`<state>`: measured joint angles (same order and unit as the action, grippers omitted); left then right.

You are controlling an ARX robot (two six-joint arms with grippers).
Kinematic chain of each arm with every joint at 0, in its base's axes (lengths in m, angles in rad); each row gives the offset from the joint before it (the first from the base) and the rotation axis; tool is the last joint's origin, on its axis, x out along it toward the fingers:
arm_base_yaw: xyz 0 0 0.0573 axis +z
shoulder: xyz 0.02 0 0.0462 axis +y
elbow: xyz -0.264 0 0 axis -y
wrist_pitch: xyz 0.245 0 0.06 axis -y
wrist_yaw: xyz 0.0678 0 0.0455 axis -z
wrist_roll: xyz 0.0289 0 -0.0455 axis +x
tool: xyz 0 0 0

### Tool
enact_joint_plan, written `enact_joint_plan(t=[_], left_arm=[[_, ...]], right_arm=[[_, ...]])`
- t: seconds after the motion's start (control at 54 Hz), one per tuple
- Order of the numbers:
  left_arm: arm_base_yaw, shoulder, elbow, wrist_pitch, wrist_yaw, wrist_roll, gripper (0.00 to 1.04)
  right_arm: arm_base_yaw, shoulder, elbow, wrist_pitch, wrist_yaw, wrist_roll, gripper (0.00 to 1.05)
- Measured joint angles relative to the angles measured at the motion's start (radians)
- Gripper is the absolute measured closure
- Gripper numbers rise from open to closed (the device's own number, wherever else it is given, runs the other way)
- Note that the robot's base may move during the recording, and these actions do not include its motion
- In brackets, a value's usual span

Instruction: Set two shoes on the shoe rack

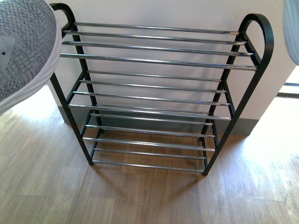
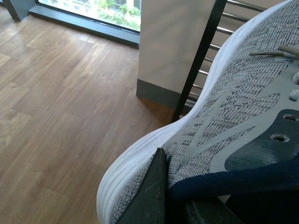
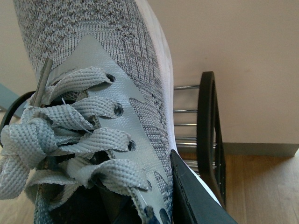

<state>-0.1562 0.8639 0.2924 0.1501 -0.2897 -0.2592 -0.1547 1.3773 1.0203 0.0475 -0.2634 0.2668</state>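
While neither shoe has reached a shelf yet, the shoe rack (image 1: 154, 61) stands ready in the middle of the front view: a black frame with rounded side loops and three tiers of thin chrome bars, every tier bare, set on a wooden floor (image 1: 140, 196) against a pale wall (image 1: 154, 11). The first sneaker (image 1: 25, 42), grey knit with a white sole, hangs in the air at the upper left of that view, above and to the left of the rack's top tier and not touching it. The second sneaker (image 3: 117, 70), of the same grey knit and with its grey laces (image 3: 70, 121) tied, shows fully only in the right wrist view, held up with one side loop of the rack behind it; a pale sliver at the upper right edge of the front view is too little to identify. The left gripper (image 2: 187, 203) appears clamped on the first sneaker near its navy collar (image 2: 224, 182), one black finger (image 2: 152, 196) pressed to the outside. The right gripper (image 3: 154, 210) likewise seems closed on the second sneaker, with one finger (image 3: 191, 196) against its side. Judging from this, both pickups are done and both placements remain.
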Motion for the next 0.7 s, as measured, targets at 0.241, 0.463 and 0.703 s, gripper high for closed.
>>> enact_joint_plan(t=[0.241, 0.463, 0.703], left_arm=[[0.000, 0.000, 0.000, 0.000, 0.000, 0.000, 1.03], [0.000, 0.000, 0.000, 0.000, 0.000, 0.000, 1.03], [0.000, 0.000, 0.000, 0.000, 0.000, 0.000, 1.03]], right_arm=[[0.131, 0.232, 0.313, -0.185, 0.137, 0.036, 1.03], [0.153, 0.412, 0.428, -0.275, 0.241, 0.047, 1.03], [0.157, 0.547, 0.537, -0.346, 0.298, 0.048, 1.03]])
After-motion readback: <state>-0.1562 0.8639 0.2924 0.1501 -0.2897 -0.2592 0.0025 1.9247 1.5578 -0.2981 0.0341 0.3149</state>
